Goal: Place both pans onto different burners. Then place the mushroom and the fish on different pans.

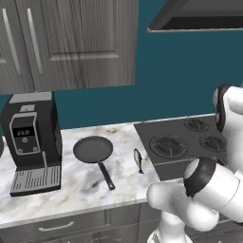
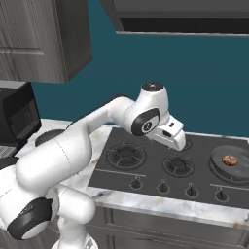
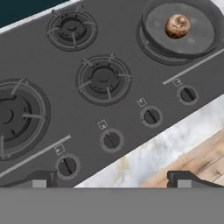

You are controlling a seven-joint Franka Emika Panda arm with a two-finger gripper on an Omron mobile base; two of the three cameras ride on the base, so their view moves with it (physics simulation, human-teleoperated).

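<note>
One dark pan sits on the cooktop's right burner, and the brown mushroom lies in it; both also show in the right base view as the pan and the mushroom. The other pan rests on the marble counter left of the cooktop, its handle toward the front edge. Beside it, between pan and cooktop, lies the slim grey fish. My gripper hovers open above the cooktop's front knobs, nothing between its fingers. Bare burners lie below it.
A black coffee machine stands at the counter's left end. Four knobs line the front of the cooktop. Wall cabinets and a range hood hang overhead. My own arm crosses over the cooktop.
</note>
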